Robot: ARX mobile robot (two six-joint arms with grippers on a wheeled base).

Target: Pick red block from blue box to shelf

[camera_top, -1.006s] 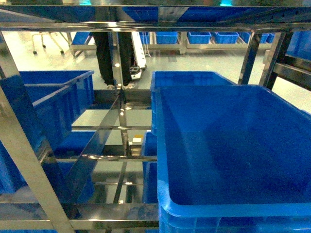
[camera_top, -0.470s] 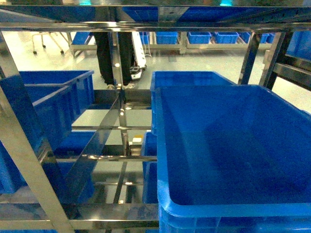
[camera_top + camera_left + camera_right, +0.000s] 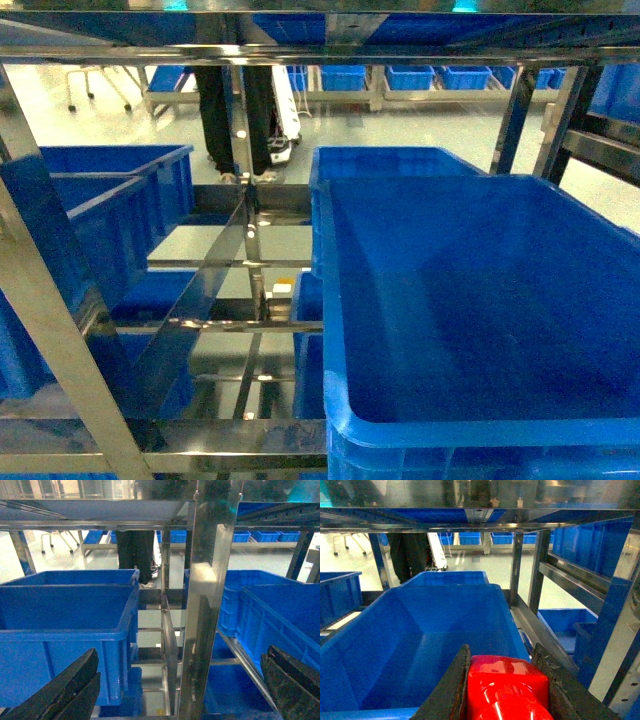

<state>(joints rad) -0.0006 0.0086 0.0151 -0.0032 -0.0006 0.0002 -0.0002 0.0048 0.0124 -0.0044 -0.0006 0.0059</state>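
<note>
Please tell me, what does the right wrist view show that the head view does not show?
Only the right wrist view shows the right gripper, whose two dark fingers are shut on the red block, held above a dark blue crate. Only the head view shows the open steel bar tiers on the left of the shelf, with more crates beside them; no gripper and no block appear there. Both views share the steel shelf, the large empty-looking crate, and a person's dark legs standing behind the rack.
</note>
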